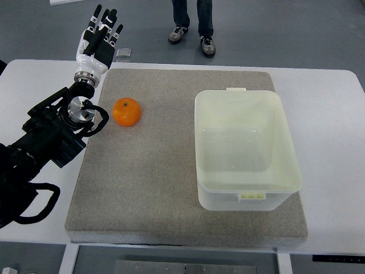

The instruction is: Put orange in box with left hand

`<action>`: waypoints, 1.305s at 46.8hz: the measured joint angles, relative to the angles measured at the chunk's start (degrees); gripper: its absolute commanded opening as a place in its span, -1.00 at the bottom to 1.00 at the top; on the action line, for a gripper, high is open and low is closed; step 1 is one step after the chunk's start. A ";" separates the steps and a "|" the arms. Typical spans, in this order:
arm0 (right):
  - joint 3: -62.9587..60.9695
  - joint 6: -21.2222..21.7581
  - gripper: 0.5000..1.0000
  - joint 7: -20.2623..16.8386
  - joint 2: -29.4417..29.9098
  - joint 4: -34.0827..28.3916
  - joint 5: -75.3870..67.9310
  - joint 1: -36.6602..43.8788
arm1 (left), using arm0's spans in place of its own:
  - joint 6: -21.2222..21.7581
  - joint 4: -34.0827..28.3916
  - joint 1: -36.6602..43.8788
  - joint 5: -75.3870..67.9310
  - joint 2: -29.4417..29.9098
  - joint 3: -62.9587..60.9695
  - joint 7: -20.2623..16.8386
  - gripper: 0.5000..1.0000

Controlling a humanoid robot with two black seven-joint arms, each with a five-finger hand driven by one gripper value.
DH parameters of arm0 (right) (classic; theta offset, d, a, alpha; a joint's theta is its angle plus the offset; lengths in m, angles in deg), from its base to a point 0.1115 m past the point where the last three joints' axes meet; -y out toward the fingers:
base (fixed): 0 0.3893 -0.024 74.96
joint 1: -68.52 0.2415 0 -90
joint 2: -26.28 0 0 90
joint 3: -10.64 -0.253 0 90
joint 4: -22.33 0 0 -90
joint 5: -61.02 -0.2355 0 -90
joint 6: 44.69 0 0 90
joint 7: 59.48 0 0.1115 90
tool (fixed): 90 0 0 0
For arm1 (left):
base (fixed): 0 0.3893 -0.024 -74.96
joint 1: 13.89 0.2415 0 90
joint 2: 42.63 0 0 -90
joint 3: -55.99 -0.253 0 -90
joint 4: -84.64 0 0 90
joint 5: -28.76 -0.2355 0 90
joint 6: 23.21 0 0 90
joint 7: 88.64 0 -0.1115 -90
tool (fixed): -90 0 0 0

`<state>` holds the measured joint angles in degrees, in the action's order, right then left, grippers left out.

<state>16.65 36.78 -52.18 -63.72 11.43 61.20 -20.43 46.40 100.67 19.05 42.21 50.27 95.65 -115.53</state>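
Top view, round dimpled orange (126,111) on grey felt mat (142,188), left hand (100,39) fingers spread, translucent plastic box (245,149).

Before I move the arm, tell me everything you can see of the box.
The box is a pale, translucent tub that looks like plastic, roughly square with rounded corners and a thick rim. It has a small tab on its far edge and another on its near edge. It stands upright, lidless and empty, on the right half of the grey mat. Nothing else touches it; the orange lies well to its left.

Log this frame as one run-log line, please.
phase: pre-grasp | left hand: open, raised beyond mat's far-left corner | orange: on mat, untouched | box: empty, right of orange | right arm: out of view
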 measured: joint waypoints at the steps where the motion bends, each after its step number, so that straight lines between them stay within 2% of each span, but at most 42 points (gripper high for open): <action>1: 0.01 0.00 0.73 0.00 0.00 0.00 0.00 0.00 | 0.00 0.00 0.00 0.00 0.00 0.00 0.00 0.96; 61: 0.04 0.00 0.73 0.00 0.00 0.00 0.00 -0.03 | 2.20 -0.06 -2.22 -1.68 1.62 -0.88 -0.09 0.96</action>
<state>16.69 36.78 -52.18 -63.72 11.43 61.20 -20.46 48.60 100.61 16.83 40.53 51.90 94.76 -115.62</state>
